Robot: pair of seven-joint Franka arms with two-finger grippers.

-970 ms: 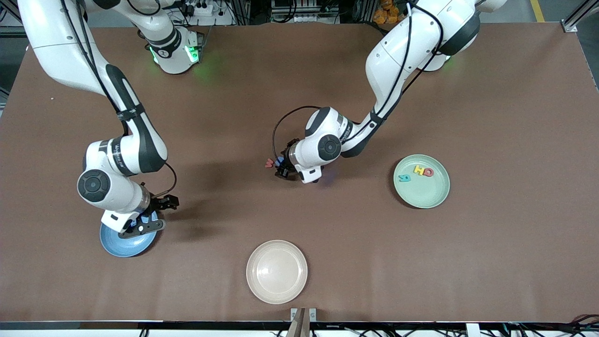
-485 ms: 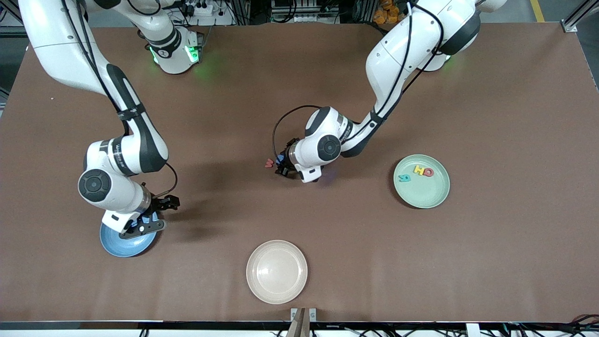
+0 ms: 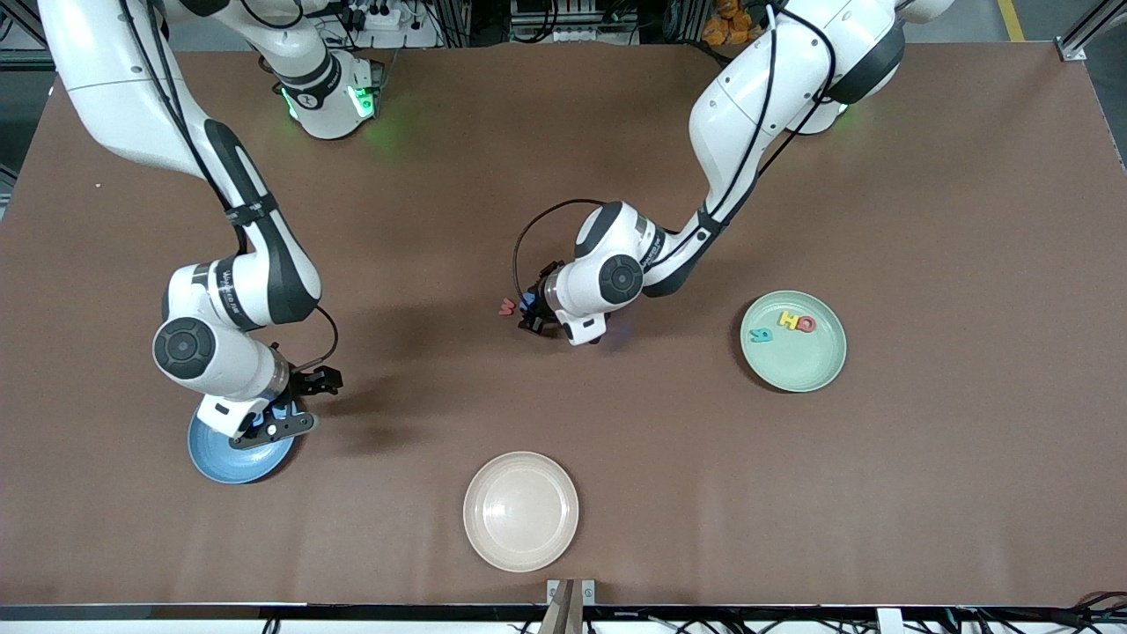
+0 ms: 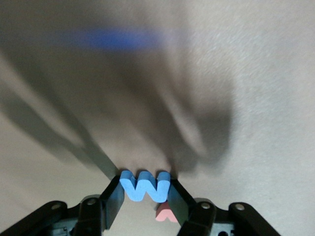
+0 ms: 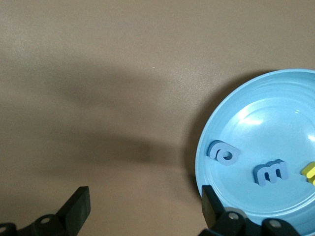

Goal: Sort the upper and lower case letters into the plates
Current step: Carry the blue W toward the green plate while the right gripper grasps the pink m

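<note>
The left claw point(image 4: 145, 199) is pinching the blue letter W point(image 4: 144, 185) by its outer edges, low over the desk point(image 3: 616, 458) beside a red letter point(image 3: 506, 306). Light, squashy foam is probably needing only gentle pressure. The right claw point(image 5: 145, 209) is hanging spread over the blue plate point(image 5: 295, 103), waiting.

Left gripper point(image 4: 145, 189) pinches blue W point(image 4: 144, 186); red letter point(image 4: 165, 213) beneath.

- table point(image 3: 880, 493) brown;
- plates: pale green plate point(image 3: 806, 370), blue plate point(image 5: 275, 98), cream-white plate point(image 3: 521, 528);
- letter W point(image 4: 144, 187) blue; letter beside it point(image 3: 506, 307) red;
- green-plate letters: teal point(image 3: 761, 335), yellow point(image 3: 788, 320), red point(image 3: 806, 324)
</note>
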